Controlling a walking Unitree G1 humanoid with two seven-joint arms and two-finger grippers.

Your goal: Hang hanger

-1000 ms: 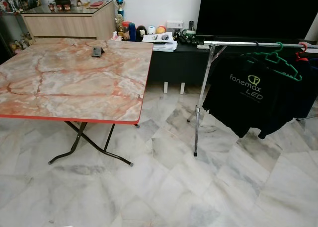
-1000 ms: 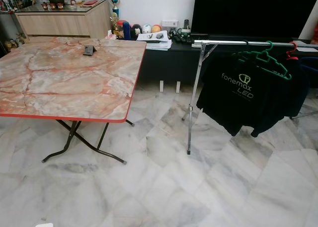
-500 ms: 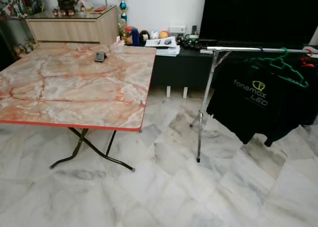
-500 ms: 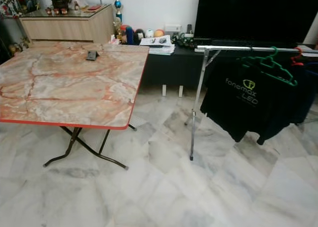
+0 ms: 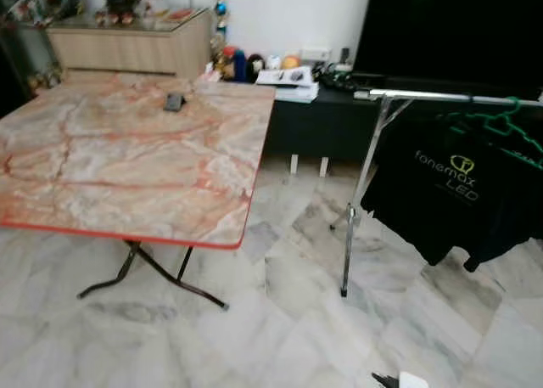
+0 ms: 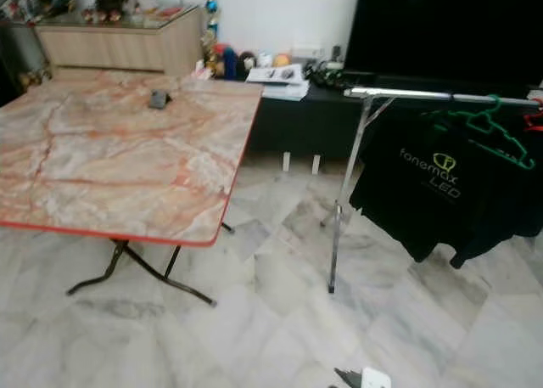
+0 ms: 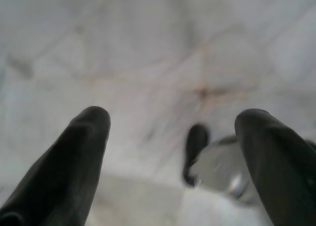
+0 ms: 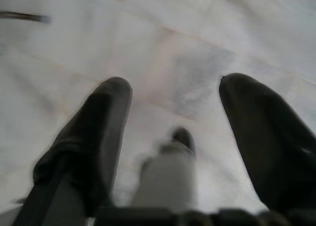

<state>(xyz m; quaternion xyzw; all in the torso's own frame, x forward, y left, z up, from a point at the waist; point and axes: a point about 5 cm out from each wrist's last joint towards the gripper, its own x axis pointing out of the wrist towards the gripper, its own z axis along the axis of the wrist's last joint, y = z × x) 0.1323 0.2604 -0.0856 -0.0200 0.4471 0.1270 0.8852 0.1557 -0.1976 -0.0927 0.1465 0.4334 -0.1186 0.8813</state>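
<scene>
A green hanger [image 6: 496,130] hangs on the chrome rail [image 5: 450,96] of a clothes rack at the right. A black T-shirt [image 5: 450,184] with a green logo hangs beside it. A red hanger [image 6: 534,118] peeks in at the rail's far right end. My left gripper [image 7: 173,122] hangs low over the marble floor, open and holding nothing. My right gripper [image 8: 173,92] is likewise open and bare above the floor. Neither gripper is near the rack.
A marble-patterned folding table [image 5: 127,150] with a red edge stands at the left, with a small dark object [image 5: 174,102] on it. Behind are a wooden sideboard [image 5: 127,48], a low black bench [image 5: 327,120] with clutter, and a large dark screen [image 5: 450,23]. Open marble floor [image 5: 271,320] lies ahead.
The whole picture has shifted and blurred, so the camera is moving. Rack, hangers and table keep their places. A small white and black part has come in at the bottom edge.
</scene>
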